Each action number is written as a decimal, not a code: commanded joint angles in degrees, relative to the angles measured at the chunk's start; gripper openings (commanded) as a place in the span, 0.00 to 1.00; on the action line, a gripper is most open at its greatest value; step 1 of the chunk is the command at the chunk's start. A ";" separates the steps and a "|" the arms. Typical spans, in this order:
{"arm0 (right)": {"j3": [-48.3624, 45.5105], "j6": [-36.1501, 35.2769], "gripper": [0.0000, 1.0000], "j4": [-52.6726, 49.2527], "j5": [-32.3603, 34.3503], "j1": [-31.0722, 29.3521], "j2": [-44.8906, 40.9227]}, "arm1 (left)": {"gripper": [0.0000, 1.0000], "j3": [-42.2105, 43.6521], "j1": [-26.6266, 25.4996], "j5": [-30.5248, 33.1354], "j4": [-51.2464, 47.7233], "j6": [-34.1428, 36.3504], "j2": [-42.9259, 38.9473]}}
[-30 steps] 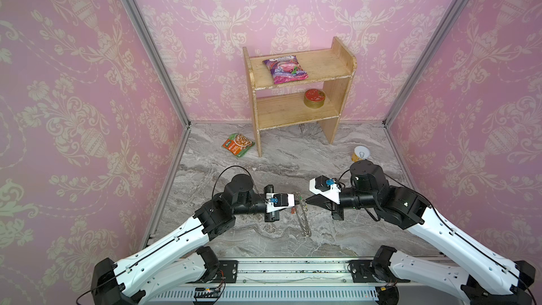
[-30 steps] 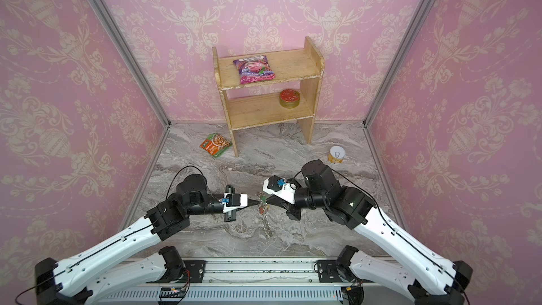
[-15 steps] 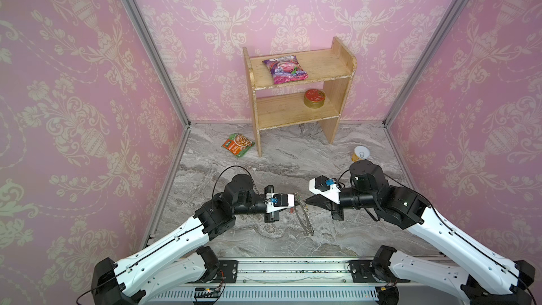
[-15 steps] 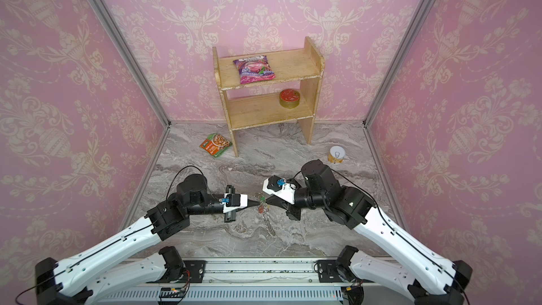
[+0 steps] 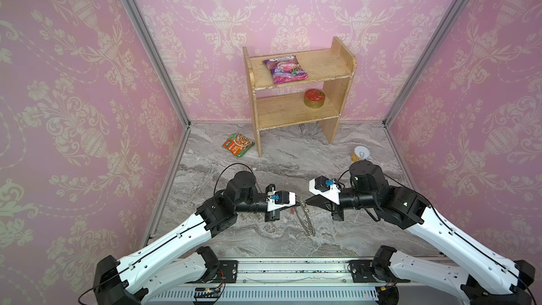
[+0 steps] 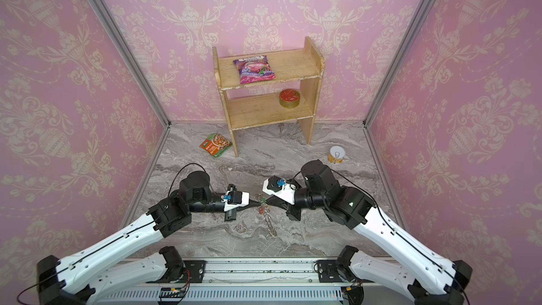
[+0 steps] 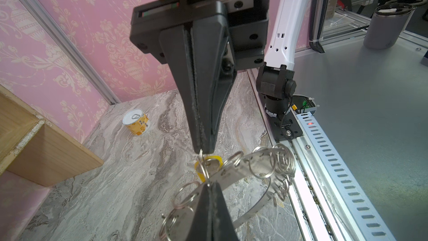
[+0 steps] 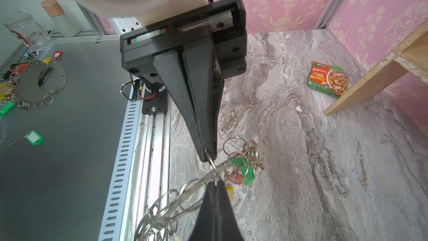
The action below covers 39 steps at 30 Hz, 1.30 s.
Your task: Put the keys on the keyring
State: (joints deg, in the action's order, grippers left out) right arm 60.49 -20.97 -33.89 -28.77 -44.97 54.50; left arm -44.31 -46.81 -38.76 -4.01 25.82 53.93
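The keyring [image 5: 306, 222] is a flat grey metal ring with wire loops, held on edge above the marble floor in both top views. My left gripper [image 7: 209, 185] and right gripper [image 8: 214, 183] meet tip to tip at its upper rim. Both are shut, pinching a wire loop at the rim of the keyring [image 7: 245, 166] from opposite sides. The keys hang off loops beside the tips: a green tag [image 8: 245, 172], a red-orange tag [image 8: 236, 177] and a yellow tag [image 7: 199, 171]. The lower part of the keyring [image 6: 271, 225] hangs towards the floor.
A wooden shelf [image 5: 299, 83] at the back holds a pink snack bag [image 5: 284, 69] and a gold tin [image 5: 314, 98]. A green and orange packet [image 5: 237, 144] lies left of the shelf. A small can [image 5: 361, 154] stands at the back right. The metal rail [image 5: 293, 271] runs along the front.
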 commanded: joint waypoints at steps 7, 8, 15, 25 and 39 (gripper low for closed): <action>2.18 0.79 0.00 2.64 -0.45 0.41 -1.99 | 0.00 -1.71 1.96 -5.56 0.28 -4.02 1.12; 2.17 0.76 0.00 2.67 -0.42 0.36 -2.04 | 0.00 -1.89 1.98 -5.70 0.07 -4.10 1.28; 2.12 0.95 0.00 3.09 -1.84 0.43 -1.36 | 0.00 -2.42 2.06 -6.32 -0.43 -4.28 1.88; 2.18 0.93 0.00 3.35 -1.64 0.48 -1.24 | 0.00 -2.95 2.14 -7.71 -1.37 -4.55 2.45; 2.15 0.80 0.00 3.47 -1.07 0.45 -1.58 | 0.00 -4.02 2.14 -9.33 -3.17 -4.71 4.03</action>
State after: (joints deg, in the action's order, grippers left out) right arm 60.49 -20.97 -33.71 -28.75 -44.75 53.76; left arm -46.87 -44.73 -45.23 -5.52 21.89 57.52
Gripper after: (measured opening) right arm 0.040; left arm 0.043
